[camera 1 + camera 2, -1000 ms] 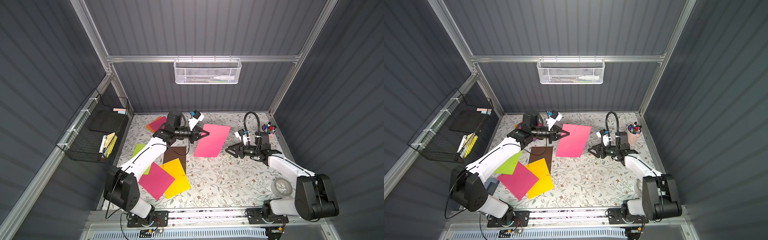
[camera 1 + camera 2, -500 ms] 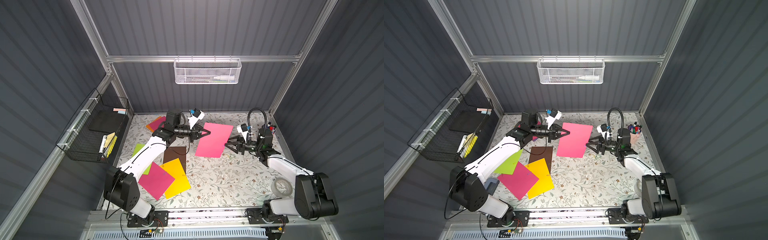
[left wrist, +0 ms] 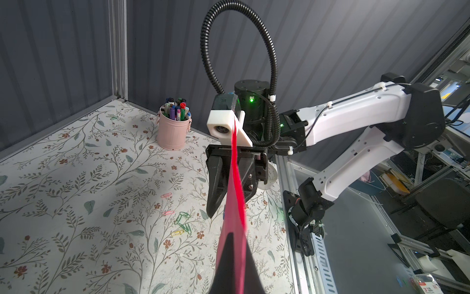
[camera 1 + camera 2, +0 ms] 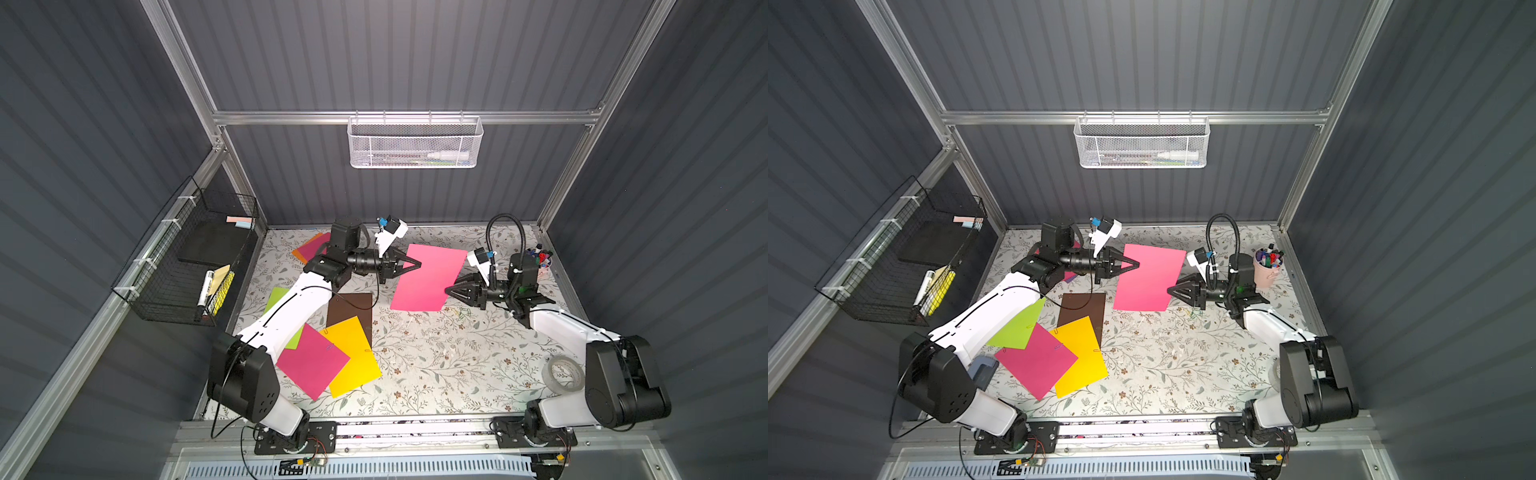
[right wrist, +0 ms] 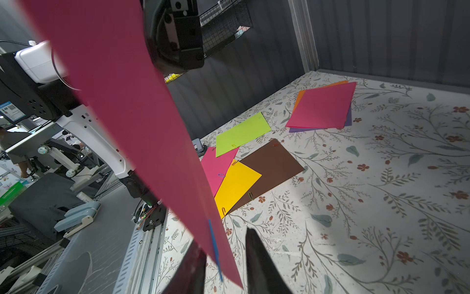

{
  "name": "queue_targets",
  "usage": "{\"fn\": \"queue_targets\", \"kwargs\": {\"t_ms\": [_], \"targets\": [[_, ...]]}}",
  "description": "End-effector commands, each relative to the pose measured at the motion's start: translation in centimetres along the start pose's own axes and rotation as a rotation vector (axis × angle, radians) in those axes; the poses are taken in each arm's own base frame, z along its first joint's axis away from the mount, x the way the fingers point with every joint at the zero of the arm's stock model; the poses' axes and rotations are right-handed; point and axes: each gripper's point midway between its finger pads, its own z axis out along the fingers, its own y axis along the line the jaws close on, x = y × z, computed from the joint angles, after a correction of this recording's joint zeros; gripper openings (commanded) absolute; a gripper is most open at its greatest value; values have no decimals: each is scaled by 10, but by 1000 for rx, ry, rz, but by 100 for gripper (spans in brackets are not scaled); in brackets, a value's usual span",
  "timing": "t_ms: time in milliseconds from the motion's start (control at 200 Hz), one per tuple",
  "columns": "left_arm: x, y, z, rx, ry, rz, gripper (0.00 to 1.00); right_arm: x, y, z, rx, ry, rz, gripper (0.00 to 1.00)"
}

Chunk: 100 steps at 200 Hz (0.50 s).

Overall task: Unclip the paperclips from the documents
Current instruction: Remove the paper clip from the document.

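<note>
The left jaws are pinched fully closed on one edge of a magenta-pink sheet (image 4: 428, 278). They hold it off the worktop (image 4: 436, 365), so it hangs tilted between the two sets of jaws.

The right jaws stand part-way open, with one of the fingers (image 5: 259, 262) on either side of the sheet's opposite edge. In the right wrist view a gap shows between the paper and one finger, so they grip nothing. A blue paperclip (image 5: 214, 244) sits on that edge, right between the right jaws. Loose paperclips (image 3: 183, 222) in green, yellow and pink lie on the worktop just below the right jaws.

More documents lie flat behind and below the left jaws, partly under that arm:
- a brown sheet (image 4: 349, 307)
- a yellow sheet (image 4: 361, 365)
- a second magenta sheet (image 4: 311, 361)
- a lime-green sheet (image 4: 277, 296)

Several of these carry small clips on their edges. A further stack (image 5: 323, 107), pink over orange and purple, lies behind the left jaws near the wrist.
</note>
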Motion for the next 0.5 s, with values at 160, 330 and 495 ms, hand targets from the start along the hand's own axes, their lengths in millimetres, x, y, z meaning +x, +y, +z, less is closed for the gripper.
{"fn": "queue_targets", "kwargs": {"t_ms": [160, 330, 495], "targets": [[-10, -8, -11, 8, -23, 14, 0, -5, 9, -1, -28, 4, -21, 22], [-8, -6, -13, 7, -22, 12, 0, -6, 10, 0, -37, 8, -18, 13], [-6, -4, -13, 5, -16, 8, 0, -8, 11, 0, -43, 13, -15, 7]]}}
